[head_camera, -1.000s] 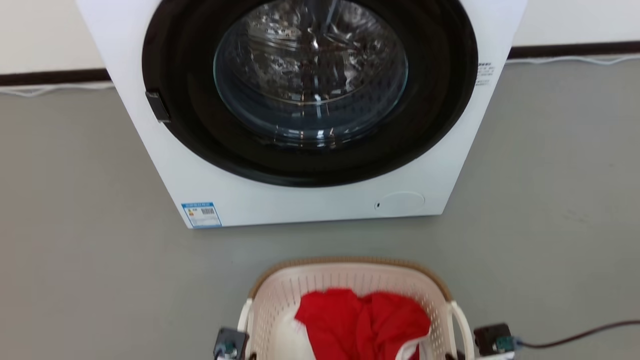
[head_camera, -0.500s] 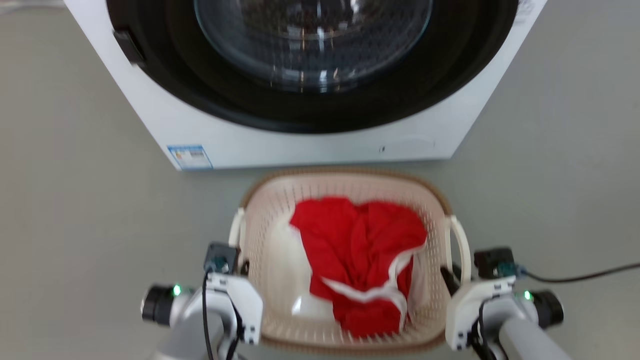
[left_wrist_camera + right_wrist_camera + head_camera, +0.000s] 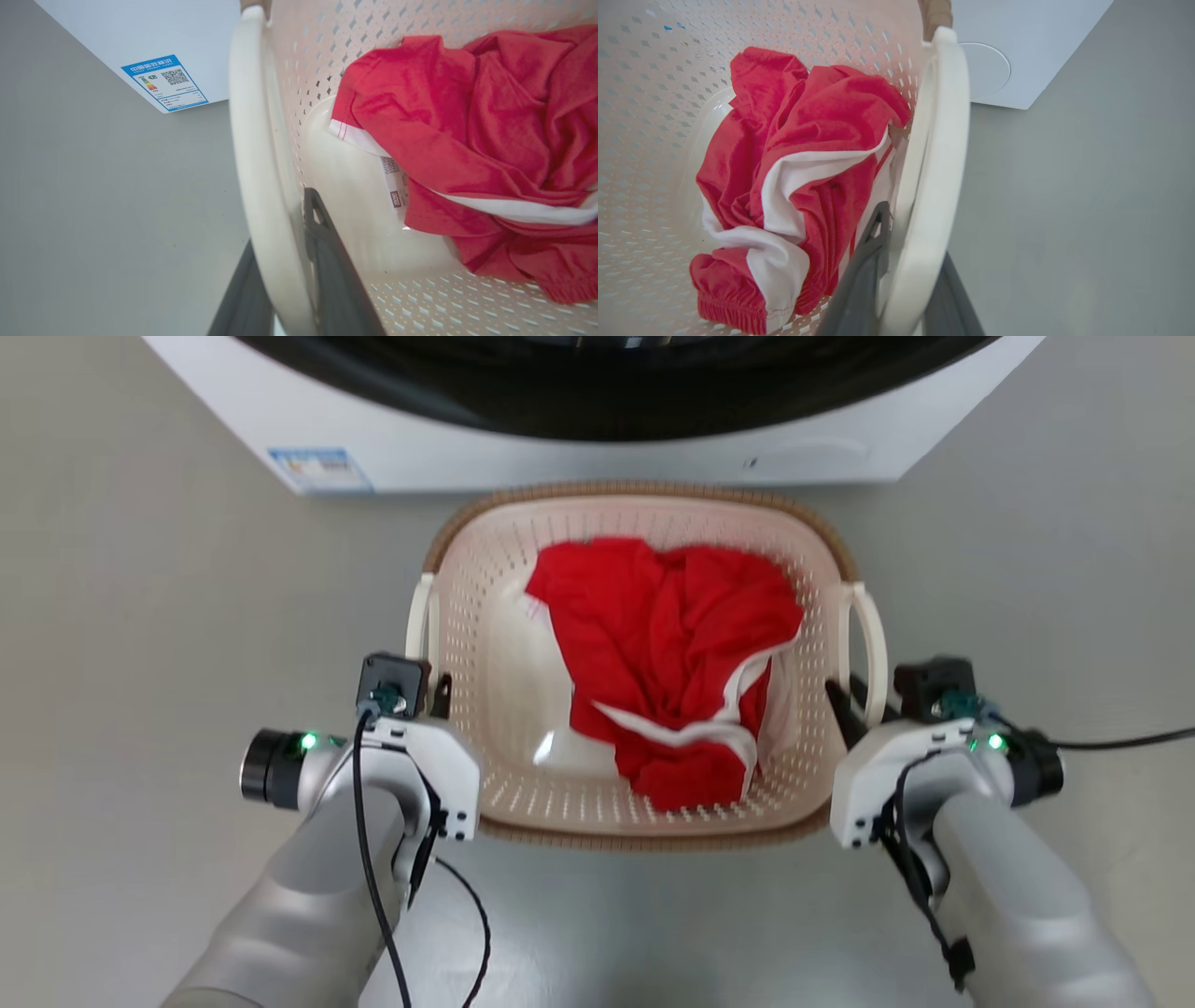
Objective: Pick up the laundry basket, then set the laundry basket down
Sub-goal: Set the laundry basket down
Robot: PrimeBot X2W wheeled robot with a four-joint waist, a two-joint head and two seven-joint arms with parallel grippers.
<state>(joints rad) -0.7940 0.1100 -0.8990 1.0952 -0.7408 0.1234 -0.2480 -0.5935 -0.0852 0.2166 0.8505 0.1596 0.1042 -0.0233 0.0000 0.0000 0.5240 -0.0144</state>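
The laundry basket (image 3: 467, 607) is cream-white and perforated with a brown rim, and it is seen in the middle of the head view, just before the washing machine. A red garment with white trim (image 3: 663, 635) lies inside it. My left gripper (image 3: 434, 689) is shut on the basket's left loop handle (image 3: 417, 616). In the left wrist view, my left gripper (image 3: 285, 284) has a dark finger on each side of the white handle (image 3: 254, 140). My right gripper (image 3: 854, 702) is shut on the right handle (image 3: 873, 635); its fingers (image 3: 864, 280) straddle the handle (image 3: 934, 163). I cannot tell whether the basket rests on the floor.
The white washing machine (image 3: 560, 457) with a blue label (image 3: 317, 469) stands right behind the basket, its dark door at the top edge. Grey floor (image 3: 140, 616) spreads to both sides. A dark cable (image 3: 1120, 742) runs off to the right from my right wrist.
The head camera has tilted down, so the washer slid up the picture and both arms came into view. The floor strip between basket rim and washer base has closed in the picture.
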